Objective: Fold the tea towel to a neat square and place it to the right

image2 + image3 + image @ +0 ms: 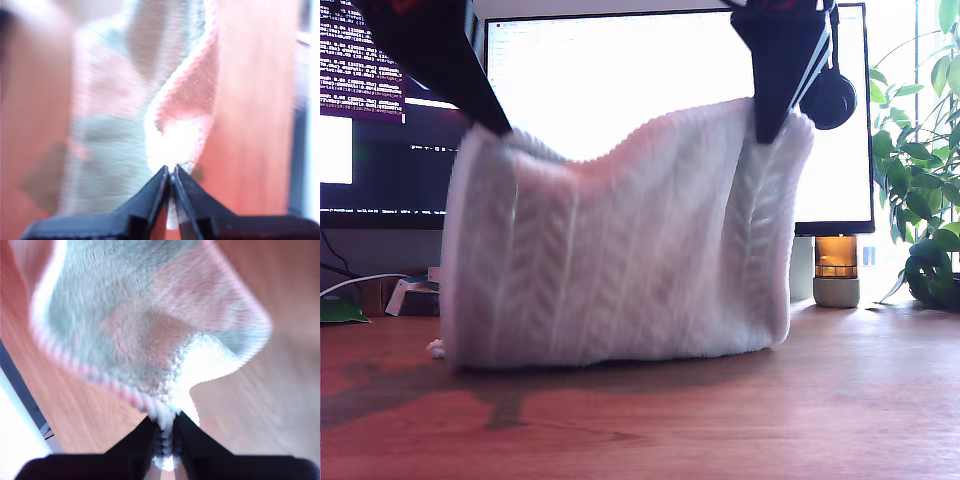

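Both my first gripper (pixel 171 172) and second gripper (pixel 167 422) pinch the tea towel's (pixel 620 250) corded top edge.

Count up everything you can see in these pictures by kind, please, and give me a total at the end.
Tea towel: 1
End effectors, each pinching the towel's top edge, my first end effector and my second end effector: 2
Monitors: 2
Potted plant: 1
Small amber lamp or jar: 1
Wooden desk: 1
Total: 8
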Controlling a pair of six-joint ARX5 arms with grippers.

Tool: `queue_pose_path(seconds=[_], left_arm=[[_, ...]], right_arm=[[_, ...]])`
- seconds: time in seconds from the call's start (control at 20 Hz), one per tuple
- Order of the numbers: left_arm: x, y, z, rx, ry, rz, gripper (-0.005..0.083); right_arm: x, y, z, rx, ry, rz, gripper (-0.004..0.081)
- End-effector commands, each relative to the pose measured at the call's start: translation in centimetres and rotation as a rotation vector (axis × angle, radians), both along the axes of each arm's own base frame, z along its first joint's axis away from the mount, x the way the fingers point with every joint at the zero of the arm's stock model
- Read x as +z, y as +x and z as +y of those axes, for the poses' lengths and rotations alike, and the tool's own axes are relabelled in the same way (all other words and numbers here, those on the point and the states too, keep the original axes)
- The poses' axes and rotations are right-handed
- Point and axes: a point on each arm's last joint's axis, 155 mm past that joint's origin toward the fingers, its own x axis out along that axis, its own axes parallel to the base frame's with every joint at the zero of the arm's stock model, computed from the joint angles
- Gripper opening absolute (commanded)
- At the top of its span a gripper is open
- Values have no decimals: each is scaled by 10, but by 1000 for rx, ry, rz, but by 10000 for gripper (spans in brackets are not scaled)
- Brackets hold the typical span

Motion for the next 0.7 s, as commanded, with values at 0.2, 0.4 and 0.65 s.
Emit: queue_pose_path(seconds=[0.2,0.4,0.65], left_arm=[[-14,-13,13,62,65,86,-21],[-39,-33,25,88,115,182,-21],[-61,-64,27,75,164,274,-21]], right_arm=[[-26,-20,-8,-51,-36,103,-11],[-57,-48,-24,-45,-113,205,-11],[-69,-76,-31,-24,-132,271,-11]])
